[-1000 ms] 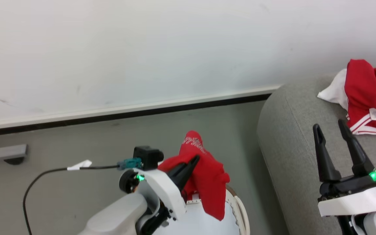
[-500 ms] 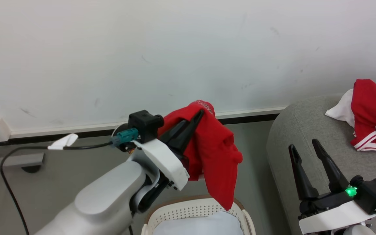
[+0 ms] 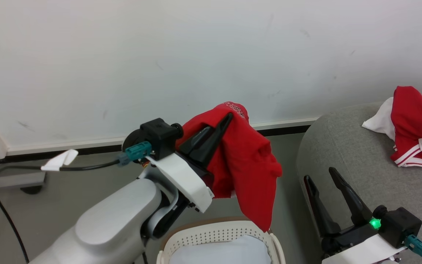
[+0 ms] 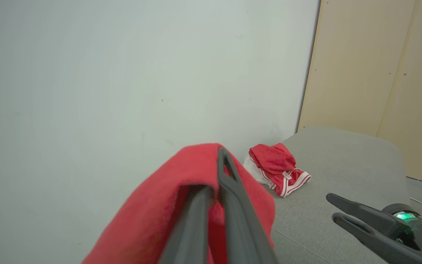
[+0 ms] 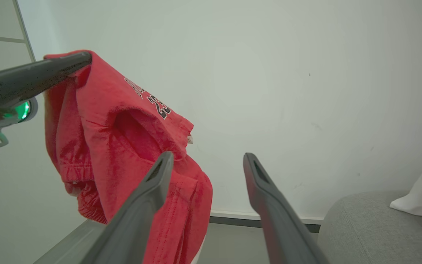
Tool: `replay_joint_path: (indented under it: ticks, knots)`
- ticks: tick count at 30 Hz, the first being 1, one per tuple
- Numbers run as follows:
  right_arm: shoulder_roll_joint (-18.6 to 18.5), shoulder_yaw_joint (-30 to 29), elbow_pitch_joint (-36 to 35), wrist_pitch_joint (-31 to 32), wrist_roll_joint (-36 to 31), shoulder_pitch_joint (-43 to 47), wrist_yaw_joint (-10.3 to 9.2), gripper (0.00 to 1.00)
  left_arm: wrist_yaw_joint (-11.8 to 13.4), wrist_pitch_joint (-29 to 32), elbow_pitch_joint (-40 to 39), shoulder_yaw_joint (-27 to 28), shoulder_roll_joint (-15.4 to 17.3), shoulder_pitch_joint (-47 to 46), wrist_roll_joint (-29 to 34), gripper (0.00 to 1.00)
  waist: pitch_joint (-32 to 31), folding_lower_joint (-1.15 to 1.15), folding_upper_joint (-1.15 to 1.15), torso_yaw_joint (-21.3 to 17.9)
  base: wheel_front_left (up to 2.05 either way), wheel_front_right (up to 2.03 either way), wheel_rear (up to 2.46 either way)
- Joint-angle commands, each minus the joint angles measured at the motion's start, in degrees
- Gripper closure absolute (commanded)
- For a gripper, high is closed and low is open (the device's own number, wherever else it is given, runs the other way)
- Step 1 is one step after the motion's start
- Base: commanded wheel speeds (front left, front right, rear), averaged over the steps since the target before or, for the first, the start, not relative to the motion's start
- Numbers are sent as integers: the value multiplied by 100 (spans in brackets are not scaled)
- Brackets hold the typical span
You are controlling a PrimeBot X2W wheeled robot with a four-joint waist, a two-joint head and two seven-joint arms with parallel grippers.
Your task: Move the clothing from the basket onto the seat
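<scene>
My left gripper [image 3: 225, 119] is shut on a red garment [image 3: 247, 165] printed with dark letters and "23" [image 5: 159, 106], which hangs in the air above the white perforated basket [image 3: 218, 234] with its tan rim. That garment's lower tip dangles just over the basket's right edge. A second red garment with white striped trim [image 3: 416, 124] lies on the grey sofa seat [image 3: 350, 154] at the right. My right gripper [image 3: 319, 176] stands open and empty beside the sofa's rounded arm. In the left wrist view the fingers [image 4: 229, 183] press into the red cloth [image 4: 152, 220].
A pale bluish-white pad [image 3: 218, 253] lies inside the basket. A white wall with a dark skirting line [image 3: 86, 148] runs behind, and a black cable [image 3: 9, 205] trails over the grey floor at left. Beige panels [image 4: 372, 73] stand beyond the sofa.
The left gripper has lifted the red garment up out of the basket and carried it slightly right. The camera has tilted, and the right gripper sits lower in the picture.
</scene>
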Motion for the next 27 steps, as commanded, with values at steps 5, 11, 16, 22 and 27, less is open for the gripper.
replay_joint_path:
  ticks: [5,11,16,22,27]
  knots:
    - [-160,281,71,0,75,-101,-13,0,67,-3,-109,-30,-71,95,70,100,84,0,0,70,0,0,0]
    - [-216,822,94,0,229,-252,-13,0,23,-23,-64,-119,-172,144,97,100,122,0,0,170,0,0,0]
    - [-308,1246,184,0,365,-407,-13,0,-40,-33,-8,-233,-301,190,116,100,132,0,0,326,0,0,0]
    - [-320,1461,404,0,421,-540,-13,0,-160,-34,73,-460,-541,234,161,100,91,0,0,665,0,0,0]
    - [-337,1647,565,1,504,-596,-13,0,-259,-38,115,-653,-745,304,193,100,47,0,0,971,0,0,0]
